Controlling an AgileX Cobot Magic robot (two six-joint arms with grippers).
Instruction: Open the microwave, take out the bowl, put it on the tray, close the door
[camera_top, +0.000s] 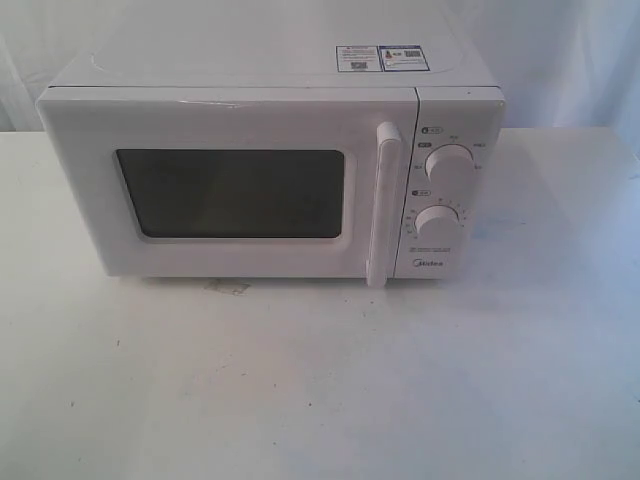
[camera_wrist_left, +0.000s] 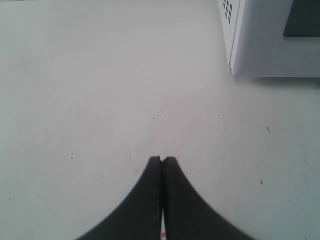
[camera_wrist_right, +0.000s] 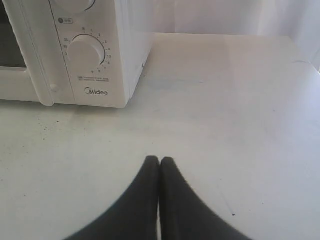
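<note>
Right pincer: black two-fingered right gripper (camera_wrist_right: 159, 159), tips pressed together, holding nothing.
Left pincer: black left gripper (camera_wrist_left: 162, 159), likewise closed and empty.
Ahead of right pincer: white boxy Midea microwave (camera_wrist_right: 75, 55); its white windowed door (camera_top: 230, 190) is closed, with the long white bar handle (camera_top: 383, 205) ahead and off to one side.
Cream-white bowl: unseen, probably behind the dark window (camera_top: 232, 193).
Risk: closed tips cannot hook the handle; a hard tug may drag the oven.
Room: bare white tabletop (camera_wrist_right: 240, 125) around both pincers; the oven's front corners are the only nearby edges.
</note>
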